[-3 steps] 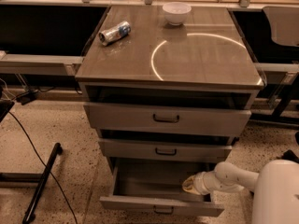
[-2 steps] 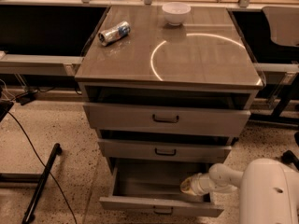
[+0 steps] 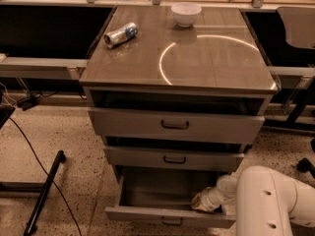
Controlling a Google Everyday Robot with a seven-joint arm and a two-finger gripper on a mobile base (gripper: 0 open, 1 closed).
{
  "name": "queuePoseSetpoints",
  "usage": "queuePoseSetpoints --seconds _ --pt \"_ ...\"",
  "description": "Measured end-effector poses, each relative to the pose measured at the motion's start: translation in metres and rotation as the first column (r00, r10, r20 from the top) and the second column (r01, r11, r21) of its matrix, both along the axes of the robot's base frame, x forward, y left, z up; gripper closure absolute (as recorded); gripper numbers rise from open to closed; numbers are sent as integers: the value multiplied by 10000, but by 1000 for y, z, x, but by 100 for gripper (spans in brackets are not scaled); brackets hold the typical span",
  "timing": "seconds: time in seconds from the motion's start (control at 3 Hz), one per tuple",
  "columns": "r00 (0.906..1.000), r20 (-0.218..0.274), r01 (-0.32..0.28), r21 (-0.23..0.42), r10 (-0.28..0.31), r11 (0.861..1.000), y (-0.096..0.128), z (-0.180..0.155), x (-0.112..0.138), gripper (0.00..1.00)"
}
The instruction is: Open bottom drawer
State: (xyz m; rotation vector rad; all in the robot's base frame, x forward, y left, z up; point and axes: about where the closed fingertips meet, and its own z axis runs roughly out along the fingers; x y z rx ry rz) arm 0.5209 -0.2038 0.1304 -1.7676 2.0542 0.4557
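The one camera view looks down on a grey cabinet (image 3: 216, 68) with three drawers stacked in its front. The bottom drawer (image 3: 147, 215) sits at 6 o'clock in the frame. It stands well out from the cabinet, its grey inside open to view, and its shallow front panel carries a small black handle (image 3: 171, 222) at centre. Above it, the middle drawer (image 3: 138, 157) and the top drawer (image 3: 128, 124) each project a little, with a dark gap over each. Each has one black handle, so there are three handles in all.

One white robot arm (image 3: 268, 200) comes in from 4 o'clock. Its one gripper (image 3: 201, 202) lies inside the bottom drawer at about 5 o'clock, at the right end just behind the front panel. The gripper is shut; whether it is clamped on anything cannot be told.

On the cabinet top there are two things. One crushed can (image 3: 120, 34) lies on its side at 11 o'clock, and one white bowl (image 3: 186, 14) stands upright at 12 o'clock, well apart from the can. A bright ring of light (image 3: 162, 65) curves across the top between them and the front edge.
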Motion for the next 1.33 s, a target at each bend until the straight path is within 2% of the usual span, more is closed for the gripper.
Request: queuePoseSetpoints --seconds 0.33,0.67,1.0,1.33 --pt "9936 -744 -846 71 849 9964 3 -2 -21 100" --pt "9659 -1914 -1604 868 1744 9832 8 12 -60 100" --pt "9511 -2502 -1512 1339 1810 9794 2 23 -90 100" --pt "9604 -2346 -1059 1925 1505 9756 -7 47 -102 100"
